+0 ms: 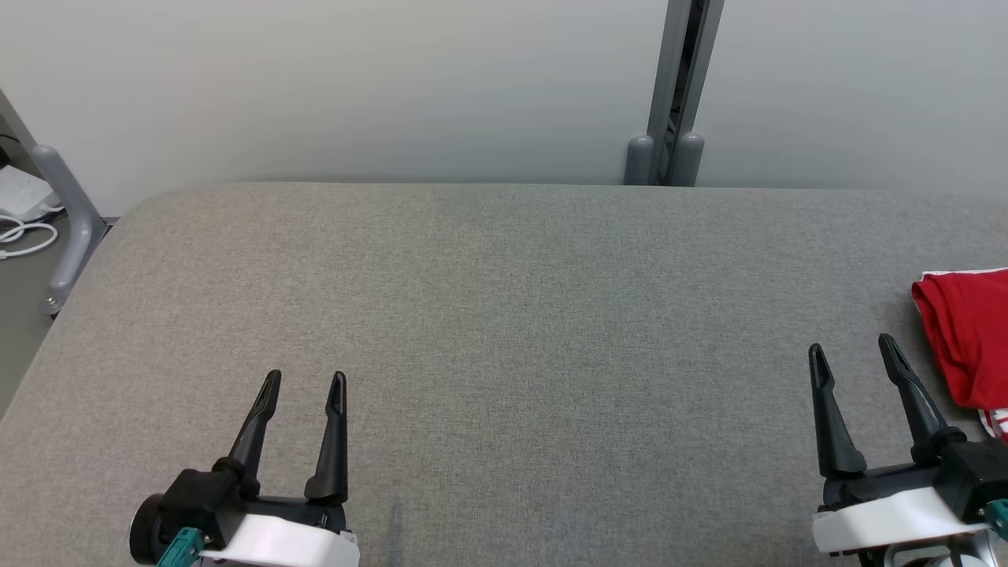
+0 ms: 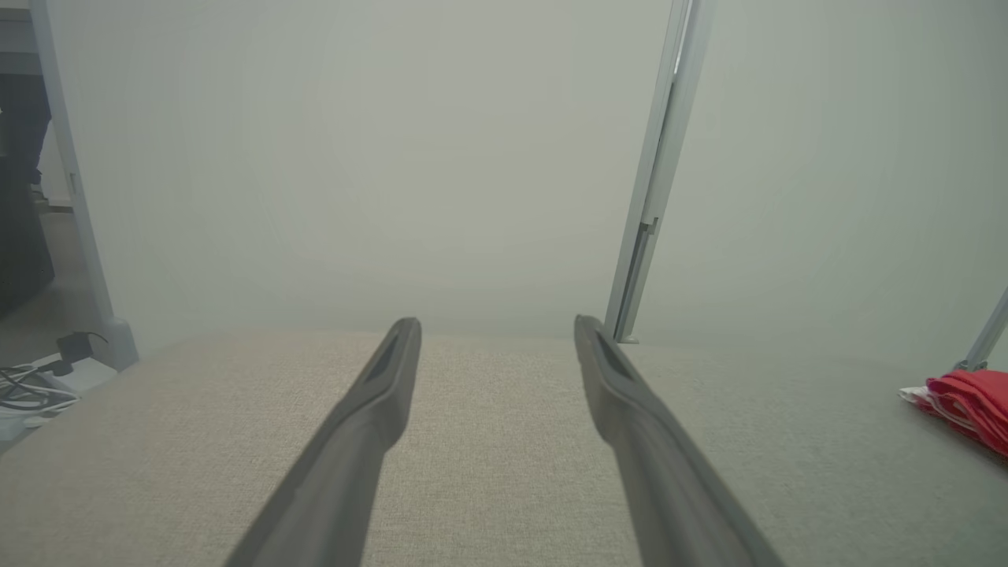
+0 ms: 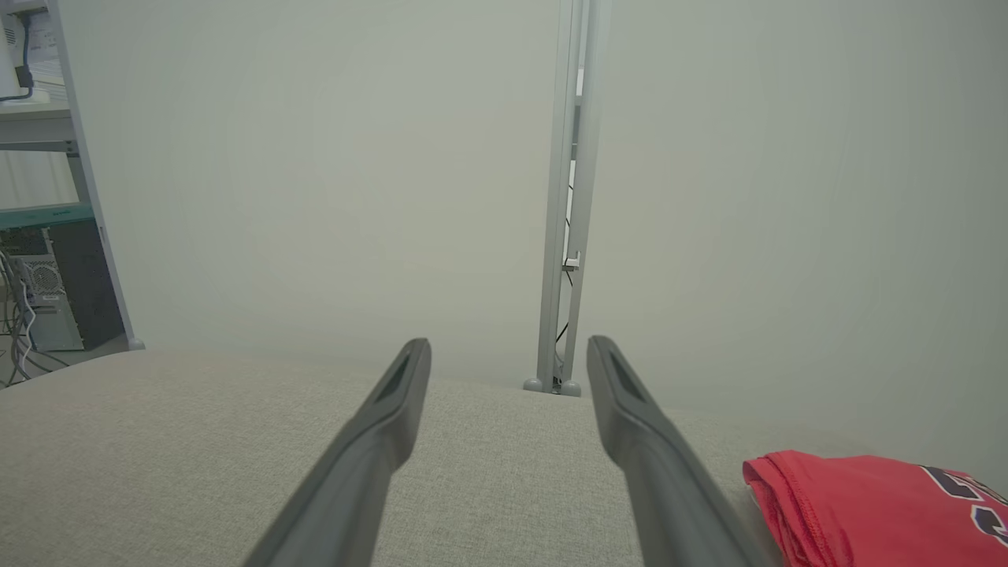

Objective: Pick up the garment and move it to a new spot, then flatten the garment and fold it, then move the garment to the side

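Note:
The garment (image 1: pixel 970 331) is red with white trim and lies folded at the table's right edge, partly cut off by the head view. It shows at the far right in the left wrist view (image 2: pixel 967 402), and at lower right in the right wrist view (image 3: pixel 866 504) with dark lettering on it. My right gripper (image 1: pixel 854 353) stands open just left of the garment, apart from it, with nothing between its fingers. My left gripper (image 1: pixel 305 383) is open and empty at the lower left, far from the garment. Both hover over the grey fabric table (image 1: pixel 504 315).
A pale partition wall runs behind the table, with a grey metal post (image 1: pixel 673 94) at its back edge right of centre. A grey rail (image 1: pixel 67 220) and white cables (image 1: pixel 24 236) sit off the left edge. Shelving with equipment (image 3: pixel 47 299) stands far left.

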### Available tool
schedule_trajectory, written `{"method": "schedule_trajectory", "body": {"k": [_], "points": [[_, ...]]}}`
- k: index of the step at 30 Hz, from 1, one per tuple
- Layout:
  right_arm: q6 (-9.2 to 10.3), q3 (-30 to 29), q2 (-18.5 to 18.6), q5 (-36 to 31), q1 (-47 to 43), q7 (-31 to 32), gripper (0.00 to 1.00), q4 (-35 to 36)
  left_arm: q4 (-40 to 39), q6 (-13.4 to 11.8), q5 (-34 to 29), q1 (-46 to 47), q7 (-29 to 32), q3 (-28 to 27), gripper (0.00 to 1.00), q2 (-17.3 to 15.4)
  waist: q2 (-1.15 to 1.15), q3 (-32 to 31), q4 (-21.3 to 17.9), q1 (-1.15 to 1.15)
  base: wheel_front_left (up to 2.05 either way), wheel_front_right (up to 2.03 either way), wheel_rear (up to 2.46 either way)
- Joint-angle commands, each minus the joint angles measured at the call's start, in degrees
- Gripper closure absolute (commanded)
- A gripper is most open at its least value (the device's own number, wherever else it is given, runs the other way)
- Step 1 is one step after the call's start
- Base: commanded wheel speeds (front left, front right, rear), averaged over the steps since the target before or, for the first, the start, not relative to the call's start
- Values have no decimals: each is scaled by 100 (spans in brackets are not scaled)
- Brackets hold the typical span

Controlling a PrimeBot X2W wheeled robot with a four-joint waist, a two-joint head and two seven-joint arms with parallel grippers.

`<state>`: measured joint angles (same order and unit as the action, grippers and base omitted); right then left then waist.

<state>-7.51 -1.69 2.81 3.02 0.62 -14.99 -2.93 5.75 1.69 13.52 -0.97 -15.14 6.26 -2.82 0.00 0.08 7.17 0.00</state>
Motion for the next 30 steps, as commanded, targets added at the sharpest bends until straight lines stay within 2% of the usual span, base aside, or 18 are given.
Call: {"method": "schedule_trajectory", "body": {"k": [1,9,20,30], "points": [[6,-16,25,17,-1,-22,0,26,15,-34,-36,-17,3,-13,0,-23,0,3,-1,0,0,0,0],[6,17,24,42,31,-22,0,23,62,30,137,14,3,-60,0,-22,0,44,-17,0,0,0,0],[6,38,24,41,91,-22,0,29,201,246,331,71,3,-116,0,-23,0,123,-29,0,0,0,0],[6,32,24,55,87,-23,0,52,217,275,401,62,3,-135,0,-23,0,137,-28,0,0,0,0]]}}
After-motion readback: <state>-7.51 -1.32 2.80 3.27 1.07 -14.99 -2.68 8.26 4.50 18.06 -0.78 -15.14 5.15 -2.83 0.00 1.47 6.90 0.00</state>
